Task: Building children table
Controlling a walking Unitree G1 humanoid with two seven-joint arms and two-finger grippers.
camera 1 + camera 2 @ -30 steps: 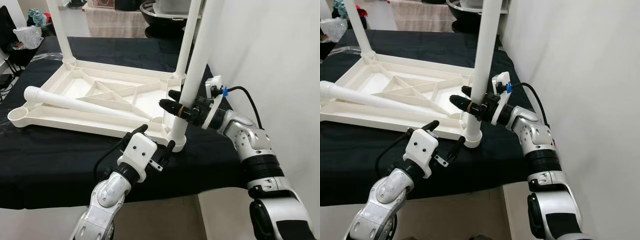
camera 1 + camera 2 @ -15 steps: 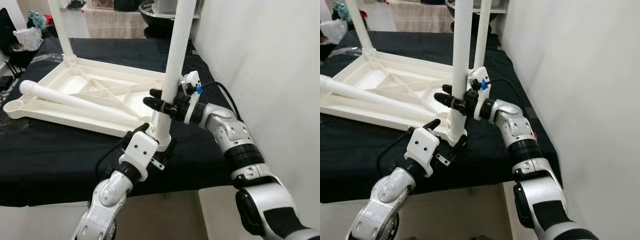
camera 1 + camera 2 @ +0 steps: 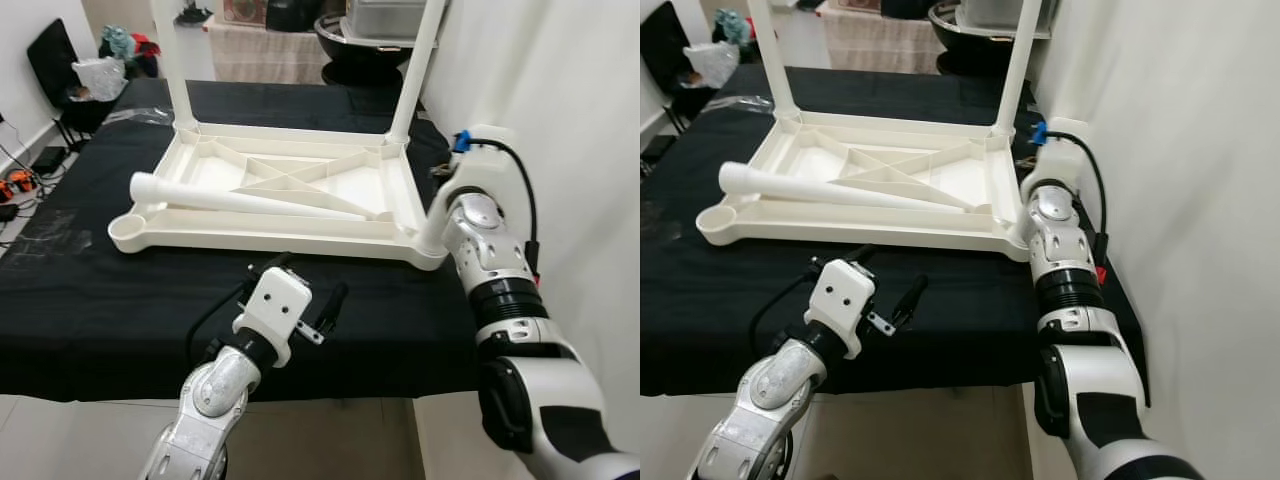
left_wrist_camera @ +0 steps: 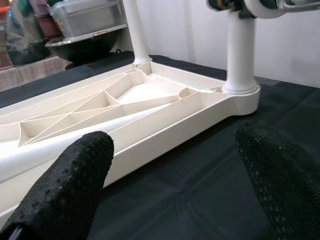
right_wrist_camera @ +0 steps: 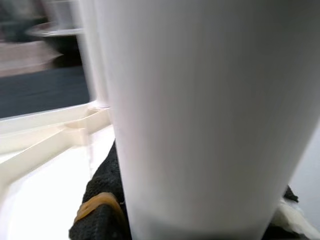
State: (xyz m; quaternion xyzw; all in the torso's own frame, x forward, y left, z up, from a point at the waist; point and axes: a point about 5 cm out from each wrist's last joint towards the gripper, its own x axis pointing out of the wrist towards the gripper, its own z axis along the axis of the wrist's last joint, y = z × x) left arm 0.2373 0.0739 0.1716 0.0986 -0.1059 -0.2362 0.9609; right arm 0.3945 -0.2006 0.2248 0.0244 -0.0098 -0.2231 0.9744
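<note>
Step in hand: fitting a leg into the near right corner of the upturned white tabletop (image 3: 300, 215), judged from the right gripper's grasp there
Tabletop: lay upside down on the black cloth (image 3: 100, 310), ribs facing up
Legs already standing: far-left leg (image 3: 172, 60) and far-right leg (image 3: 418, 70) both upright in their corners
Leg being set: the near-right leg (image 4: 241, 50) stood upright in its socket at the near right corner
Right gripper (image 5: 107, 200): pressed against that leg low down, black fingers wrapped about it, so the jaws were closed on the leg; the leg filled the space between them
Loose leg (image 3: 250, 200): lay on its side across the tabletop's ribs, wide end towards the near left
Empty socket (image 3: 128, 232): the round near-left corner, no leg in it
Left gripper (image 3: 300, 305): hovered above the cloth just before the tabletop's near edge, jaws spread wide, holding nothing; fingers (image 4: 65, 185) pointed towards the tabletop
Next move calls for: probably seating or twisting the held leg firm, then freeing a gripper to fetch the loose leg for the empty socket
</note>
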